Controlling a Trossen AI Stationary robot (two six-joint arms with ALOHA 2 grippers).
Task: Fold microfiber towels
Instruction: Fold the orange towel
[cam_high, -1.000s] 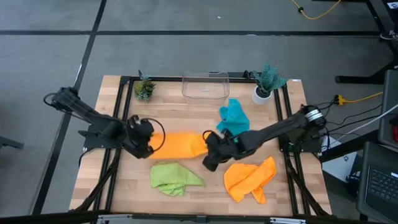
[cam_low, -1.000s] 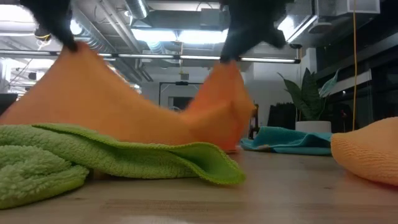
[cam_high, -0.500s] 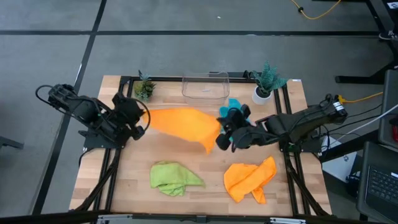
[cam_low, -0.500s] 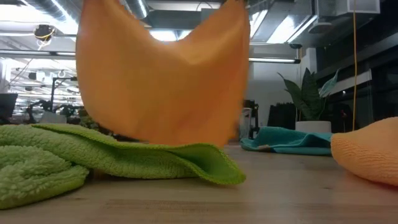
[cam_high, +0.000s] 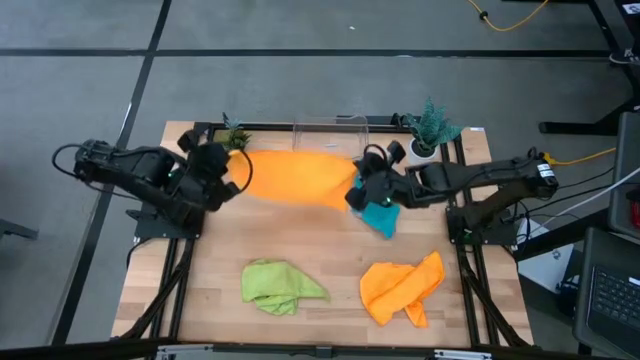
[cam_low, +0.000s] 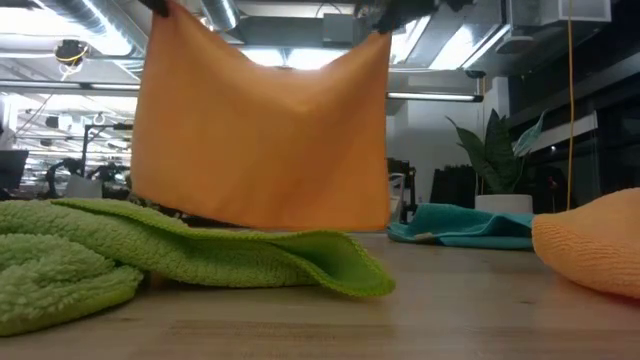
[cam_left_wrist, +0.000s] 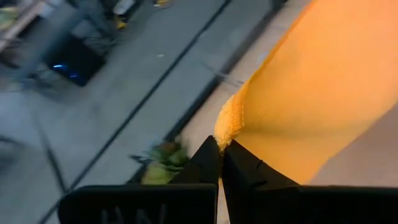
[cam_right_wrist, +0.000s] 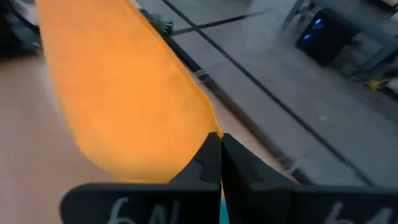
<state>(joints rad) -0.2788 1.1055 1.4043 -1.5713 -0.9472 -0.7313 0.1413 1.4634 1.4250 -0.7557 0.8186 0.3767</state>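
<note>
Left gripper (cam_high: 232, 168) and right gripper (cam_high: 357, 190) clamped on orange towel (cam_high: 295, 178) corners at 12 o'clock, stretched flat, likely for folding.

Microfiber towels: four in all.
- Orange towels: two, the first orange towel (cam_high: 295, 178) and the second orange towel (cam_high: 400, 288).
- Teal-blue towel (cam_high: 381, 217): one.
- Lime green towel (cam_high: 278, 285): one.

Potted plants: two, the left plant (cam_high: 232, 140) and the right plant (cam_high: 428, 128).
Clear plastic bin (cam_high: 329, 125): one.
Arms: two.
</note>
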